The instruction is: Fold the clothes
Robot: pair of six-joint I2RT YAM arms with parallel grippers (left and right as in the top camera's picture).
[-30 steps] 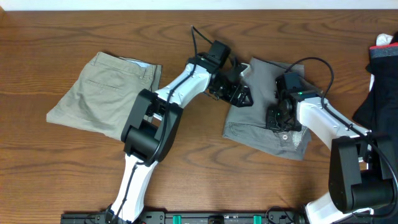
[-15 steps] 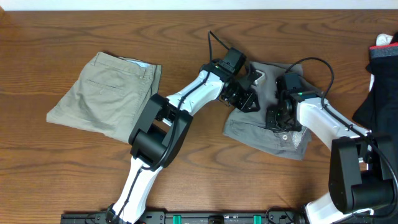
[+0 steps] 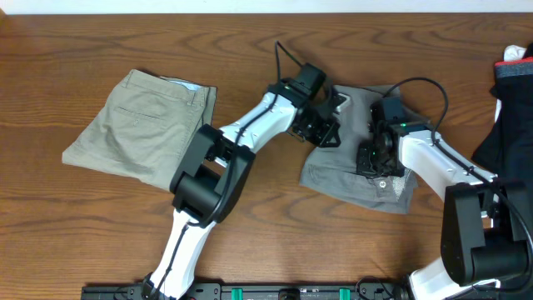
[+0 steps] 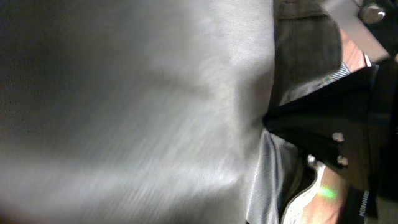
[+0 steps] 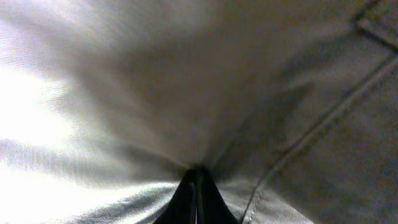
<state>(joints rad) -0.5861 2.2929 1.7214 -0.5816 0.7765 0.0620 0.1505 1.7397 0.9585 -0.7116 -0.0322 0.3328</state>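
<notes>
Two arms crowd the grey trousers (image 3: 333,177): right fingers (image 5: 186,208) pinch a ridge for folding; left fingers (image 3: 321,127), cannot tell.

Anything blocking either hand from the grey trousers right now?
Nothing visible. Both the left hand and the right hand are on the grey trousers; the khaki trousers lie apart, to the left.

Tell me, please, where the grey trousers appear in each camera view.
Overhead: grey trousers lie right of centre.
Left wrist: blurred, filling the left and middle.
Right wrist: filling the frame.
Shared landmark: the right gripper, closed on the fabric at the bottom edge of the right wrist view.
</notes>
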